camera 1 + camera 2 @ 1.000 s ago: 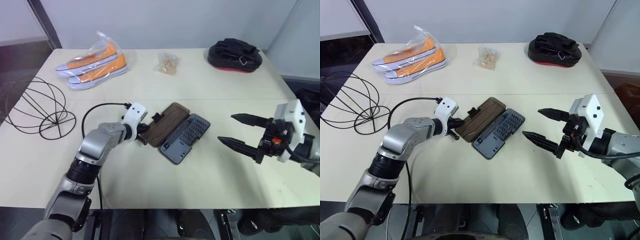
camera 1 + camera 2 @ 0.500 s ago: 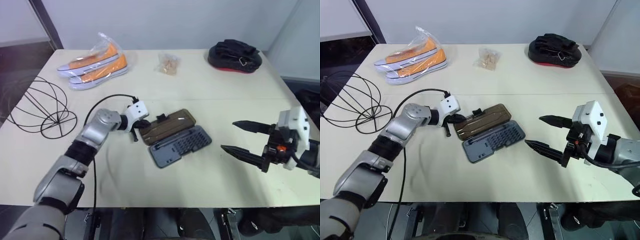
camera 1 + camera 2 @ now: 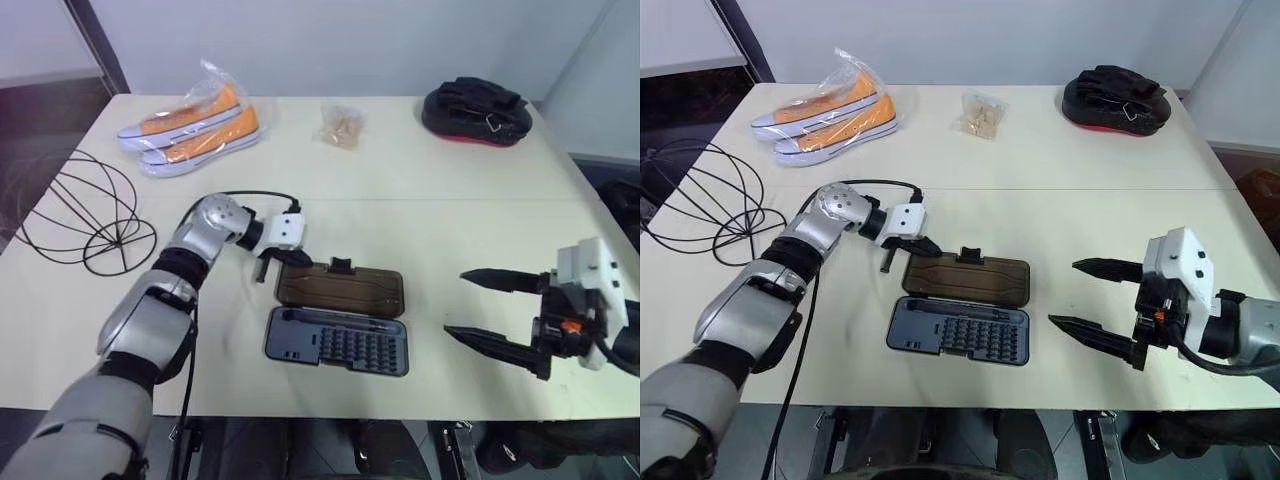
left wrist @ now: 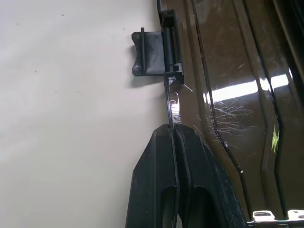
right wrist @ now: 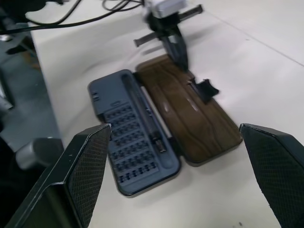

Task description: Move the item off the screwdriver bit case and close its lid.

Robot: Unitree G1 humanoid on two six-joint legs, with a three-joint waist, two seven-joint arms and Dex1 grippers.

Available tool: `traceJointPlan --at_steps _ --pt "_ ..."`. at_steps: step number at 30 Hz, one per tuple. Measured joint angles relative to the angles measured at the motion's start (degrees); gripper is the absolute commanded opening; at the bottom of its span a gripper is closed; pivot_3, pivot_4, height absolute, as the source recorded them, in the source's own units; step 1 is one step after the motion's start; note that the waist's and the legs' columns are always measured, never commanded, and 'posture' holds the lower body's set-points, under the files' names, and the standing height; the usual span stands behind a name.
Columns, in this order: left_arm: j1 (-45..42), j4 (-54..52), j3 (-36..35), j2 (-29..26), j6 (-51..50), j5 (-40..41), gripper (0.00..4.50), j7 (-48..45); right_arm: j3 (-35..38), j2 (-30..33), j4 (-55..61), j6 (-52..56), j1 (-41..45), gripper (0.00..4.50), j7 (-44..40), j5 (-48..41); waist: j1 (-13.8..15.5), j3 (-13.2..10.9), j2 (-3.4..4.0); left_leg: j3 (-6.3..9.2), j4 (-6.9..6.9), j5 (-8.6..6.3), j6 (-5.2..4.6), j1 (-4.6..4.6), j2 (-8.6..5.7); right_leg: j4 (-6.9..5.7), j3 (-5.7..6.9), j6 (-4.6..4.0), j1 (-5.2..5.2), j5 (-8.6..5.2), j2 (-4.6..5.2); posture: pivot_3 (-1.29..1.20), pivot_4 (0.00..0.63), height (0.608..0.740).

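From the left eye view, I am looking down on a cream bench where the first half of my job is looking finished: the wire globe is resting well apart from the screwdriver bit case, out at the bench's left edge. The case is lying open flat, its brown lid folded away from the grey tray, so the closing is what I judge is left. My left end effector is sitting at the lid's far left corner, fingers pressed together. My right end effector is hanging spread wide, well clear to the right of the case.

In the left wrist view, my closed fingers are pinching the thin edge of the lid, just beside its black latch tab.

In the right wrist view, my two spread fingers are framing the open case, tray and lid side by side.

Bagged orange sneakers, a small packet and a black-and-red pouch are lining the far edge. I am finding no brand, label or writing that I can read.
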State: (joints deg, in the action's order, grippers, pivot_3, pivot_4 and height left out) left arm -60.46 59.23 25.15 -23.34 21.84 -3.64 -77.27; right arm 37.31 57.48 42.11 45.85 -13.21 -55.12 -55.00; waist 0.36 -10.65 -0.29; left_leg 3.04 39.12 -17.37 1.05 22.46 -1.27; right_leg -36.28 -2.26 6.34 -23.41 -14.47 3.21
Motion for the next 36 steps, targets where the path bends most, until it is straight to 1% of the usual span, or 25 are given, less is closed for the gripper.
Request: traceJointPlan --at_steps 6,11,16,19,20,21,26,27,29,31,34,36 --pt "0.6 0.3 -1.7 -0.4 -0.5 -0.7 0.05 1.0 -0.2 1.1 -0.8 -1.8 -0.2 4.50 -3.8 1.8 0.0 0.0 -0.01 0.01 0.03 0.00 0.00 -0.02 0.01 -0.05 0.00 0.01 0.00 0.01 -0.01 0.00 0.150 0.740" --pt "0.8 0.3 -3.1 -1.1 -3.1 -1.7 0.05 4.8 -1.8 1.2 -2.3 -3.1 1.1 4.50 -4.6 3.1 0.0 0.0 -0.01 0.02 0.05 0.01 0.01 -0.06 0.01 -0.07 -0.01 0.07 0.04 0.05 -0.02 0.00 0.150 0.740" --pt "3.5 -3.8 -5.0 -2.6 -4.9 -1.8 0.05 5.1 -4.5 1.2 -3.7 -5.0 2.6 4.50 -5.6 4.8 -0.2 0.0 -0.01 0.01 0.05 0.01 0.01 -0.08 0.03 -0.12 -0.02 0.07 0.04 0.05 -0.03 0.00 0.150 0.740" --pt "3.9 -4.5 -5.8 -2.6 -6.5 -1.9 0.90 5.5 -5.8 1.2 -4.6 -5.3 4.1 4.50 -5.7 5.3 0.0 0.0 -0.01 0.01 0.06 0.01 0.01 -0.08 0.02 -0.12 -0.02 0.07 0.04 0.05 -0.03 0.00 0.150 0.740" --pt "3.9 -4.7 -5.9 -2.6 -7.0 -1.9 1.29 5.5 -6.1 1.2 -4.8 -5.4 4.6 4.50 -5.8 5.4 0.0 0.0 -0.01 0.01 0.06 0.01 0.01 -0.08 0.01 -0.12 -0.02 0.07 0.04 0.05 -0.03 0.00 0.150 0.740" --pt "3.9 -5.1 -6.2 -2.6 -7.6 -1.9 1.91 5.1 -6.6 1.2 -5.1 -5.5 4.9 4.50 -5.8 5.5 0.1 0.0 -0.01 0.01 0.06 0.01 0.01 -0.07 0.01 -0.12 -0.02 0.07 0.04 0.05 -0.03 0.00 0.150 0.740" --pt "5.4 -9.1 -7.7 -2.8 -9.0 -0.7 4.37 3.7 -8.0 1.2 -5.8 -6.3 5.9 4.50 -6.3 6.6 0.3 0.0 -0.01 0.01 0.06 0.01 0.01 -0.05 0.00 -0.10 -0.02 0.07 0.03 0.05 -0.01 0.00 0.150 0.740" --pt "6.1 -10.9 -8.6 -3.4 -9.8 0.2 4.47 3.2 -8.5 1.2 -6.4 -6.5 6.6 4.50 -6.5 6.9 0.2 0.0 -0.02 0.01 0.06 0.01 0.01 -0.05 0.01 -0.10 -0.02 0.07 0.02 0.05 -0.01 0.00 0.150 0.740" --pt "6.7 -14.0 -9.8 -4.4 -11.9 1.9 4.47 1.9 -9.4 1.2 -7.1 -6.8 7.1 4.50 -6.7 7.4 0.2 0.0 -0.03 0.01 0.06 0.01 0.01 -0.05 0.02 -0.12 -0.02 0.07 0.00 0.05 -0.01 0.00 0.150 0.740" --pt "8.0 -21.8 -12.4 -6.7 -18.6 6.4 4.47 -1.3 -10.6 1.2 -8.2 -7.1 8.3 4.50 -7.1 7.9 0.0 0.0 -0.02 0.01 0.05 0.01 0.01 -0.04 0.03 -0.14 -0.03 0.07 -0.02 0.05 -0.02 0.00 0.150 0.740" --pt "9.7 -36.5 -15.4 -10.1 -34.1 14.7 4.47 -5.2 -13.2 1.3 -10.8 -7.8 11.1 4.50 -7.7 9.3 -0.4 0.0 -0.01 0.01 0.05 0.01 0.01 -0.04 0.04 -0.14 -0.03 0.07 0.00 0.05 -0.01 0.00 0.150 0.740" --pt "10.5 -47.0 -16.6 -10.9 -45.6 20.3 4.47 -5.1 -16.9 1.3 -13.4 -8.9 15.0 4.50 -8.3 11.0 -0.5 0.0 -0.01 0.02 0.09 0.02 0.02 -0.05 0.03 -0.14 -0.03 0.07 0.04 0.05 0.00 0.00 0.150 0.740"
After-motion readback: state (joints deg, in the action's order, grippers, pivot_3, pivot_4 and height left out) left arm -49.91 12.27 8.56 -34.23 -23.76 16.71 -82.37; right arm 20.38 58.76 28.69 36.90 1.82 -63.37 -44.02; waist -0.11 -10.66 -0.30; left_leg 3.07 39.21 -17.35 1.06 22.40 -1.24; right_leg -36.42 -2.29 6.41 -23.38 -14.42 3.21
